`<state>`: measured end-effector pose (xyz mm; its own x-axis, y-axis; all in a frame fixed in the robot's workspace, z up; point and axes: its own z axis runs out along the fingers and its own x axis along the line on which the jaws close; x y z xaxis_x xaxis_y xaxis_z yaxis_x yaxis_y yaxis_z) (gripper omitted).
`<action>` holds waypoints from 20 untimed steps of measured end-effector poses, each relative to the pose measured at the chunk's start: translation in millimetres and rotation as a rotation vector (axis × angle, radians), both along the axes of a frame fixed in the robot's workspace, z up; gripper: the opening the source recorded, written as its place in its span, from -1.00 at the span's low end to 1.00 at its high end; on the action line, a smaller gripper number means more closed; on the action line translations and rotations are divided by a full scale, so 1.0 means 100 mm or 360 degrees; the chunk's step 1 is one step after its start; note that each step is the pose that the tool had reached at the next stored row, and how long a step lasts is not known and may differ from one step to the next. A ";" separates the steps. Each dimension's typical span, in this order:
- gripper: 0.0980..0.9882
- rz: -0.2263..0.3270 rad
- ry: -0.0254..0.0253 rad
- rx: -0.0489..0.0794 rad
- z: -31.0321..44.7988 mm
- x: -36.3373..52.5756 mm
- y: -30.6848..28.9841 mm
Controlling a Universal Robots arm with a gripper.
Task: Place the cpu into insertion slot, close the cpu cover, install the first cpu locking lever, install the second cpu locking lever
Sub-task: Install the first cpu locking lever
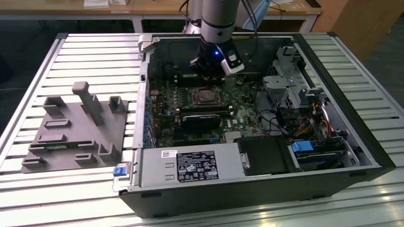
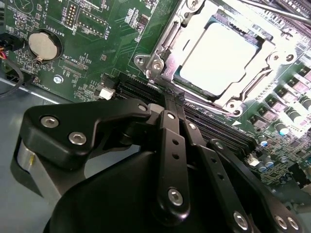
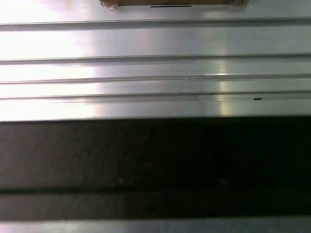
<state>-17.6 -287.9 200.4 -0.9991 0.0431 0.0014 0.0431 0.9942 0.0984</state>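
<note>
From my console, the arm hung inside the open computer case (image 1: 353,142), which lay on its side on the ribbed metal surface (image 1: 88,52). I took the socket on the green motherboard (image 2: 97,43) as my landmark. The cpu (image 2: 221,58) sat in that socket, its pale silvery top facing up. The cpu cover (image 2: 167,36) lay flat around the chip, framing it on all sides. In the exterior view the cpu (image 1: 206,96) showed as a small square near the middle of the board.

The end effector (image 2: 174,99) hovered just beside the socket, over the black memory slots (image 2: 138,90) that run along the socket's edge. In the second wrist view its black fingers (image 2: 171,145) were pressed together with nothing between them. I could not tell whether their tips touched the board.

A round coin battery (image 2: 44,43) sat well apart from the socket. A grey moulded fixture (image 1: 75,127) rested on the surface outside the case, well away from the socket.
</note>
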 end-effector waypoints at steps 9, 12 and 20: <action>-0.98 0.0000 -0.00002 -0.0002 0.012 0.001 0.000; -0.98 0.0000 0.00001 -0.0014 0.009 0.003 0.001; -0.98 0.0000 0.00000 -0.0045 0.002 0.004 0.005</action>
<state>-17.2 -287.4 200.6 -0.9991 0.0431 0.0002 0.0430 0.9966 0.0703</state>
